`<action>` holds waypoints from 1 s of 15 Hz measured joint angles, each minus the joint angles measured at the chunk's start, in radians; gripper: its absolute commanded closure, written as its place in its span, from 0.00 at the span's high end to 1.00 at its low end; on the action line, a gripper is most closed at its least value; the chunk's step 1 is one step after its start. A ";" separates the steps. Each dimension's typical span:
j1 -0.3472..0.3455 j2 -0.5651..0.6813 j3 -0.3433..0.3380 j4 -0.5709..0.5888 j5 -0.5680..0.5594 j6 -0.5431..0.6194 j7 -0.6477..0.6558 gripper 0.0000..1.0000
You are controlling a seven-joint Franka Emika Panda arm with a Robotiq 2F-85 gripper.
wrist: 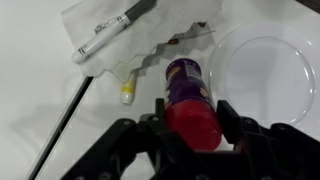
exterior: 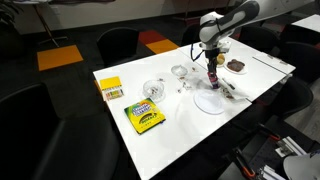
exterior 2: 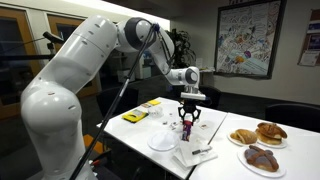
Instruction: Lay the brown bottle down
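My claw [wrist: 191, 106] slants down over the brown bottle [wrist: 187, 78], with one finger on each side of its red cap. In the wrist view the fingers sit right at the cap's edges. They press on it and hold it. The bottle is tilted in my grip over the white bench [exterior: 185, 135], just beside the empty plate [wrist: 262, 68] and near the crumpled napkin [wrist: 120, 22] that carries a pen [wrist: 112, 34].

I judge the step in hand to be tipping the bottle over and then letting it go. A hold on the cap is high and narrow, so the bottle may swing or slip. I should squeeze squarely across the cap while moving.

I should tip it toward bare bench, away from the plate rim, the napkin and the small yellow-tipped thing [wrist: 128, 92] lying close by. It is better to turn the wrist slowly and bring the bottle's side right down onto the surface than to let it drop. The bottle is round and will likely roll, so I should let go only once it rests along its whole length.
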 measured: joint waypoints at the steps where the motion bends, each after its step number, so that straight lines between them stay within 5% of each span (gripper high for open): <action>1: 0.001 0.016 0.000 0.016 -0.008 0.000 0.015 0.29; 4: 0.004 0.049 0.000 0.049 -0.043 0.017 0.060 0.29; 10: 0.040 0.073 -0.029 0.052 -0.194 0.246 0.187 0.29; 11: 0.048 0.077 -0.035 0.052 -0.213 0.277 0.204 0.45; 12: 0.054 0.080 -0.042 0.052 -0.228 0.305 0.217 0.72; 15: 0.064 0.092 -0.050 0.052 -0.245 0.358 0.232 0.87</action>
